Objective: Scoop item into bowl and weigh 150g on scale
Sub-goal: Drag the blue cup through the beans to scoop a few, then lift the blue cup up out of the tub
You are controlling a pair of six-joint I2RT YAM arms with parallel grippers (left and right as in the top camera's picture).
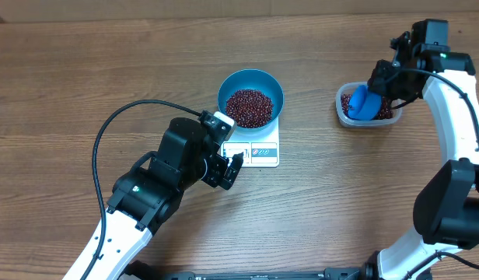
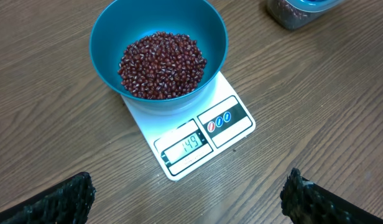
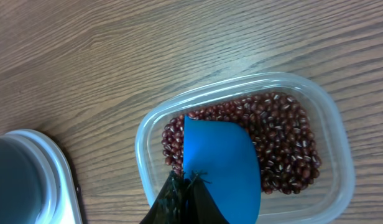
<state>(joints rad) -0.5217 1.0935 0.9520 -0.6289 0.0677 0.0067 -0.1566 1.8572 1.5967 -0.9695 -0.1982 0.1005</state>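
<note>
Jaws wide apart, the left arm [image 1: 158,183] angles well above the counter [image 1: 68,93] just before the scale [image 1: 259,152], which carries the blue bowl [image 1: 228,85] of beans [image 1: 249,107]. Right arm [image 1: 457,117] bends over the clear tub [image 1: 340,117], jaws clamped on the blue scoop [image 1: 365,103].

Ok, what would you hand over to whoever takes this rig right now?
Left gripper: open, empty, in front of the scale.
Right gripper: shut on the blue scoop, over the clear tub of beans.
Blue bowl sits on the scale, holding red-brown beans; display appears to read 149.
Done: filling, nearly. Left: probably a few more beans.
</note>
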